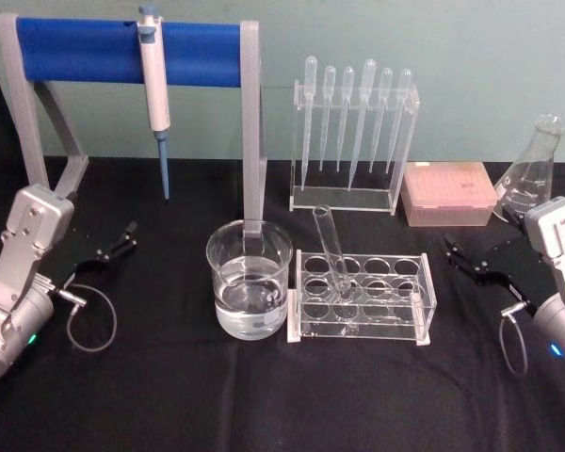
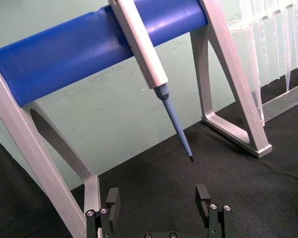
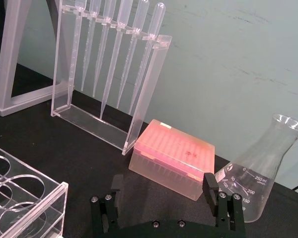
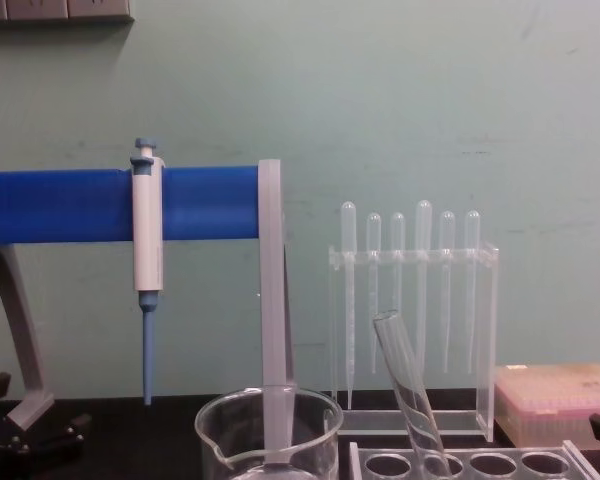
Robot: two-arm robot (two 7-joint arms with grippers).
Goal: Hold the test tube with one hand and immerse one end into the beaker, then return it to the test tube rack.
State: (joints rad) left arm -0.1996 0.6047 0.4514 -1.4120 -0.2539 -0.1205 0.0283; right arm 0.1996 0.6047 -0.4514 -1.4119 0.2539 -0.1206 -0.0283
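The clear glass test tube [image 1: 330, 250] leans in a hole of the clear rack [image 1: 424, 311], its open top tilted to the left; it also rises in the chest view as the test tube [image 4: 405, 385]. The beaker [image 1: 250, 275], part full of water, stands just left of the rack, its rim in the chest view at the beaker [image 4: 268, 420]. My left gripper [image 1: 113, 247] rests open at the far left of the table, empty, its fingers [image 2: 112, 201] apart. At the far right my right gripper [image 1: 471, 262] is open and empty, its fingers [image 3: 209, 184] wide.
A blue-barred stand [image 1: 122, 52] holds a pipettor [image 1: 155, 94] at back left. A pipette rack [image 1: 353, 141], a pink tip box [image 1: 449, 193] and an Erlenmeyer flask [image 1: 535, 169] stand along the back. Black cloth lies bare in front.
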